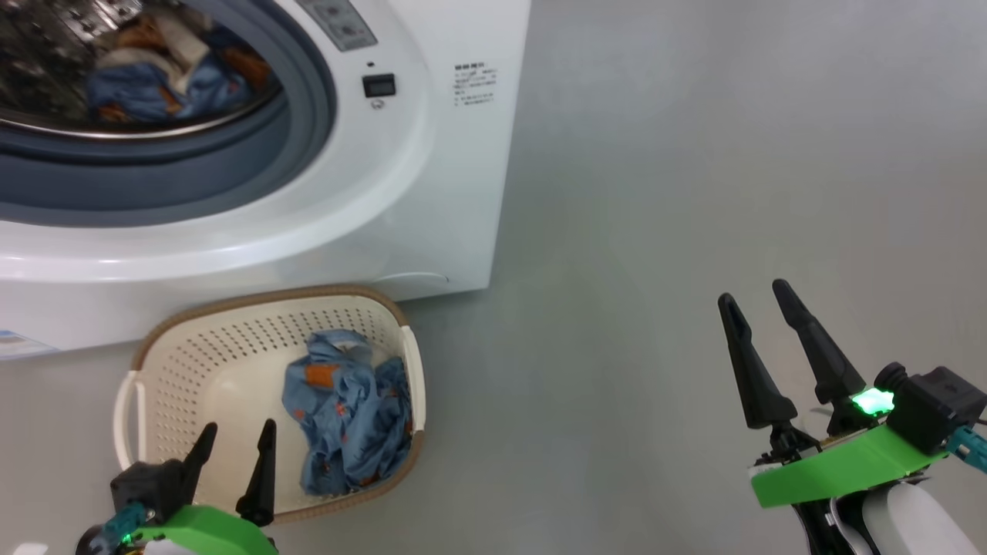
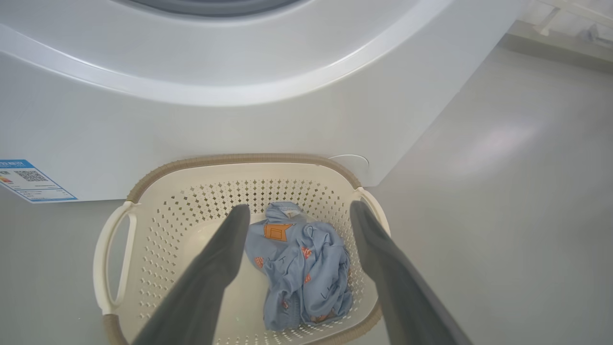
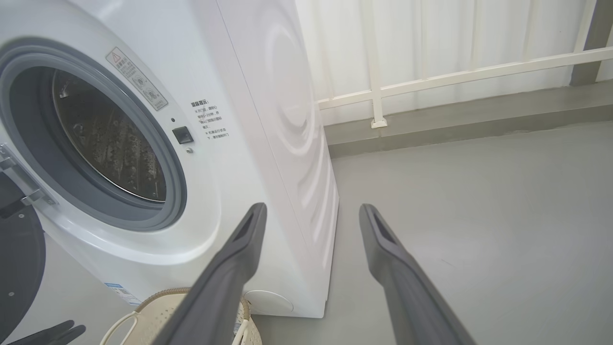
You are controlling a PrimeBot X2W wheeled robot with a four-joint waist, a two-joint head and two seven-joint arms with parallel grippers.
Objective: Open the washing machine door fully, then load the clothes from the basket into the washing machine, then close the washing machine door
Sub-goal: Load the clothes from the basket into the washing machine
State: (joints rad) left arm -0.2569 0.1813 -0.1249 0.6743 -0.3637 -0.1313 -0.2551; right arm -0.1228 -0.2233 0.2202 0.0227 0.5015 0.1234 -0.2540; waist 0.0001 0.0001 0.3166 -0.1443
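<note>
My left gripper (image 1: pixel 239 426) hangs wide open and empty over the basket (image 1: pixel 270 297), which sits on the floor (image 1: pixel 655 193) against the front of the washing machine (image 1: pixel 432 193). A blue garment (image 1: pixel 347 416) lies crumpled in the basket's right half, and more clothes (image 1: pixel 154 85) lie in the drum (image 1: pixel 46 46). My right gripper (image 1: pixel 752 291) is also spread wide and holds nothing, well off to the right.

washing machine door (image 3: pixel 19 268) cut by left edge, printed notice (image 1: pixel 474 83) illegibly small
</note>
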